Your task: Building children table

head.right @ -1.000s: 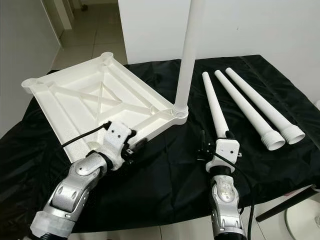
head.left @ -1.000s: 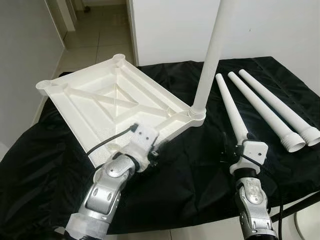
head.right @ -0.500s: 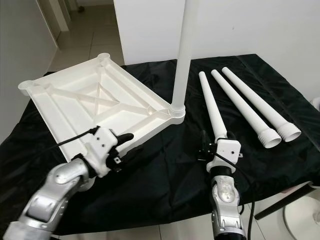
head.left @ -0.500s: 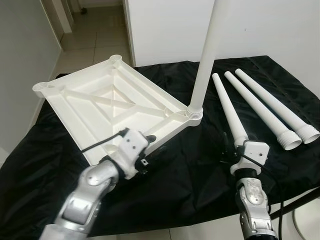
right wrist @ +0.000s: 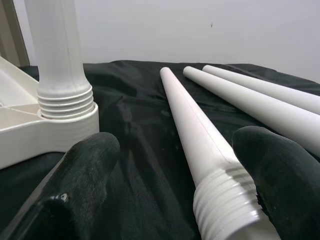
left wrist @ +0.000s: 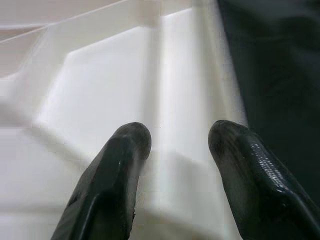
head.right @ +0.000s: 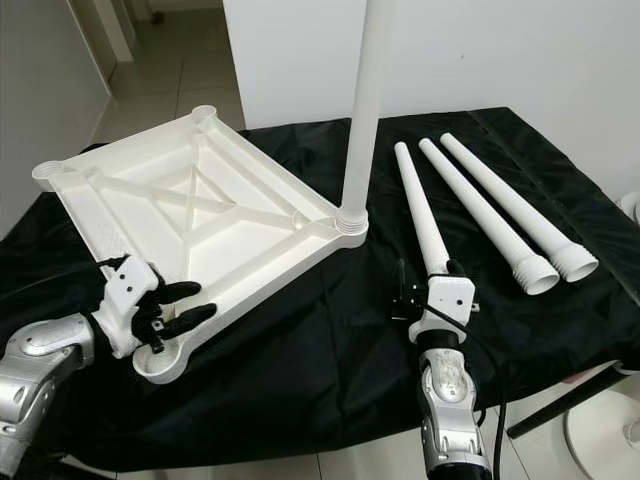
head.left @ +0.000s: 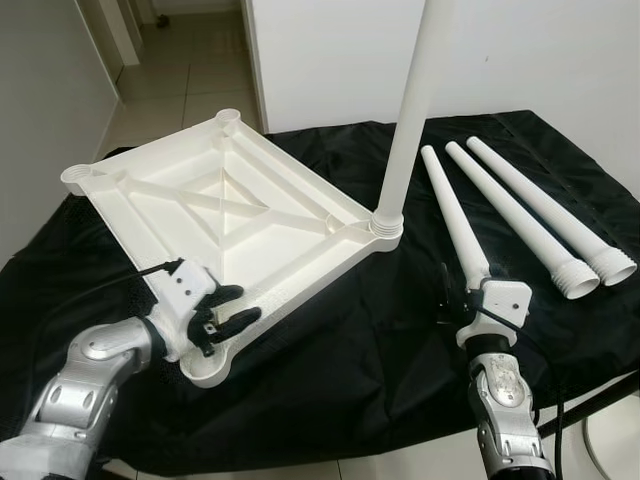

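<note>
The white tabletop (head.left: 220,215) lies upside down on a black cloth, ribs facing up. One white leg (head.left: 408,120) stands upright, screwed into its far right corner. Three loose legs lie to the right: the nearest leg (head.left: 455,220), a middle leg (head.left: 510,215) and an outer leg (head.left: 555,215). My left gripper (head.left: 238,306) is open at the tabletop's near edge, close to the empty corner socket (head.left: 205,372); in the left wrist view the fingers (left wrist: 125,150) are over the tabletop's ribbed inside. My right gripper (head.left: 468,282) is open around the nearest leg's threaded end (right wrist: 225,200).
The black cloth (head.left: 350,340) covers the work surface to its front edge. A white wall (head.left: 550,60) stands behind, and a tiled corridor (head.left: 190,70) opens at the far left. A dark bar (head.left: 600,400) and a white base (head.left: 615,440) sit at the lower right.
My left gripper has moved left along the tabletop's near edge toward the near corner socket. The right arm has stayed at the nearest leg.
</note>
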Available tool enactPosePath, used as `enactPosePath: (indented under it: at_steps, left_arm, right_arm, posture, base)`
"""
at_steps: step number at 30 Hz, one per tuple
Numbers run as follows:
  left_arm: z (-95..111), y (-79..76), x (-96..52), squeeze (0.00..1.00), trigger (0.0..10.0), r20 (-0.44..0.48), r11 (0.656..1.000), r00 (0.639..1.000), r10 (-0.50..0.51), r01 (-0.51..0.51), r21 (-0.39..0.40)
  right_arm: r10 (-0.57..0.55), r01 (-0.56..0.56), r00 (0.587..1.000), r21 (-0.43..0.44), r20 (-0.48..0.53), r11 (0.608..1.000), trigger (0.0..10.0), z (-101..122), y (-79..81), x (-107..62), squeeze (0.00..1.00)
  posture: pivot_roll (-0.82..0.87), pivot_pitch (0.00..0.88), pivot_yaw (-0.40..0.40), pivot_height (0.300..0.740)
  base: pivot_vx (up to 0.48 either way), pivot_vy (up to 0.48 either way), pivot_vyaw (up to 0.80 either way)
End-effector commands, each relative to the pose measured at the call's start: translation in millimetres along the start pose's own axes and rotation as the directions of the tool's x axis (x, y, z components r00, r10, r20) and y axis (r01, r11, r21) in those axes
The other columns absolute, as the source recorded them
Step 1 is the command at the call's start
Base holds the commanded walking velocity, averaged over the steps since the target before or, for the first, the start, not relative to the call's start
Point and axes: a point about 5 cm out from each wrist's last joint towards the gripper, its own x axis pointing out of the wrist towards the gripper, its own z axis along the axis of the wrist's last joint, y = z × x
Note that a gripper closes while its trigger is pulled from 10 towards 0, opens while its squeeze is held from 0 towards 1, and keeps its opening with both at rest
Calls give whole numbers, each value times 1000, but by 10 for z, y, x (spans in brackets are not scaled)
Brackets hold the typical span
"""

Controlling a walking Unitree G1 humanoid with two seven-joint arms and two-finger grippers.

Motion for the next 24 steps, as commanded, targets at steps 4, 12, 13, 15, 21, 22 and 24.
enactPosePath:
  at_steps: [4,12,13,15,21,22,24]
  left_arm:
    - [-48,216,-93,0,10000,-25,996,996,85,-85,24]
    - [-10,697,-287,0,10000,-32,955,958,285,-281,91]
    - [-10,697,-287,0,10000,-32,955,958,285,-281,91]
    - [-15,734,-316,0,10000,-59,946,952,302,-291,146]
    - [-72,711,-310,0,10000,-93,940,954,284,-259,220]
    - [-86,697,-302,0,10000,-99,940,956,275,-245,236]
    - [-122,654,-285,0,10000,-124,936,959,253,-211,281]
  right_arm:
    - [1,-1,1000,9,-8,1000,10000,-22,15,-13,0]
    - [3,-3,1000,8,-5,1000,10000,-15,3,-2,0]
    - [3,-3,1000,8,-5,1000,10000,-15,3,-2,0]
    - [5,-5,1000,6,-7,1000,10000,-16,4,-11,0]
    - [7,-7,1000,3,-10,1000,10000,-23,-3,-26,0]
    - [7,-7,1000,3,-10,1000,10000,-23,-4,-28,0]
    - [7,-7,1000,3,-11,1000,10000,-24,-4,-31,0]
  posture:
    - [-58,27,42,740]
    - [-68,24,39,740]
    - [-68,24,39,740]
    - [-70,24,37,740]
    - [-71,25,38,740]
    - [-71,25,37,740]
    - [-70,24,36,740]
  base:
    - [0,0,0]
    - [0,0,0]
    - [0,0,0]
    - [0,0,0]
    - [0,0,0]
    - [0,0,0]
    - [0,0,0]
